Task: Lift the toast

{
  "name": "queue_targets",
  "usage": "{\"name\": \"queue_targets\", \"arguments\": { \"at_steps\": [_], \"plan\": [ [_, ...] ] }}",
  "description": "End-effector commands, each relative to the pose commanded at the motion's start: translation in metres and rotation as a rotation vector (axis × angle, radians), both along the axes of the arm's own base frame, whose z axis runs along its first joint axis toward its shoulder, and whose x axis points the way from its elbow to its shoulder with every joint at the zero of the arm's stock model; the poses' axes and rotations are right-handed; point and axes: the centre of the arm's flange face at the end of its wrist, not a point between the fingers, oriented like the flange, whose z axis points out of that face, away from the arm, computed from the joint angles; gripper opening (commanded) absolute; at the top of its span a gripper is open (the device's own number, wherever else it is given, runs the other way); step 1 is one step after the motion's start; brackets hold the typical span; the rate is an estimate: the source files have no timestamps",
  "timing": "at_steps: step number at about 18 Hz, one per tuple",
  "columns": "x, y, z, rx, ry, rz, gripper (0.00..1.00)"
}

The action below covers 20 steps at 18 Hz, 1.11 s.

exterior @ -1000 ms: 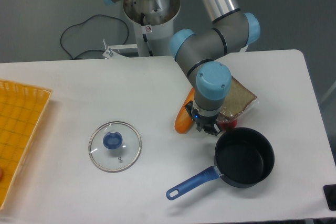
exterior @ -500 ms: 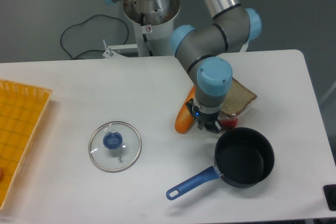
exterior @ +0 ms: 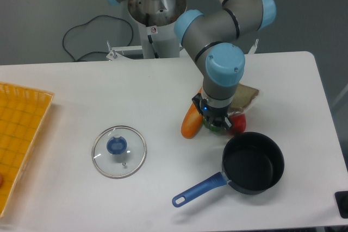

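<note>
The toast [exterior: 248, 96], a speckled brown slice with a darker crust, shows only as a corner sticking out to the right from under the arm's wrist. My gripper [exterior: 217, 121] points straight down at the slice's near edge, its fingers mostly hidden by the blue wrist cap. The slice has shifted along with the arm, so the gripper looks shut on it. Most of the toast is hidden behind the wrist.
An orange carrot-like piece [exterior: 191, 125] lies just left of the gripper. A green pepper piece [exterior: 211, 127] and a red one [exterior: 238, 124] sit under it. A black pot [exterior: 253, 162] with a blue handle stands close in front. A glass lid [exterior: 118, 151] lies left; a yellow tray [exterior: 19, 134] lies far left.
The wrist has risen and turned slightly, and the toast's visible corner moved up and left with it. A green pepper piece now shows below the gripper.
</note>
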Motion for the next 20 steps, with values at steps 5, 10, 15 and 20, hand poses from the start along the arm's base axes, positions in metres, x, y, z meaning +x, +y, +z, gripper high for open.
{"name": "queue_targets", "arguments": {
  "at_steps": [5,10,15,20],
  "plan": [
    [0.003,0.0,0.018,0.011,-0.048,0.004,0.0],
    [0.005,-0.005,0.028,0.021,-0.058,0.013,0.0],
    [0.011,-0.008,0.038,0.023,-0.074,0.013,0.0],
    [0.014,-0.01,0.057,-0.002,-0.098,0.014,0.0]
  ]
}}
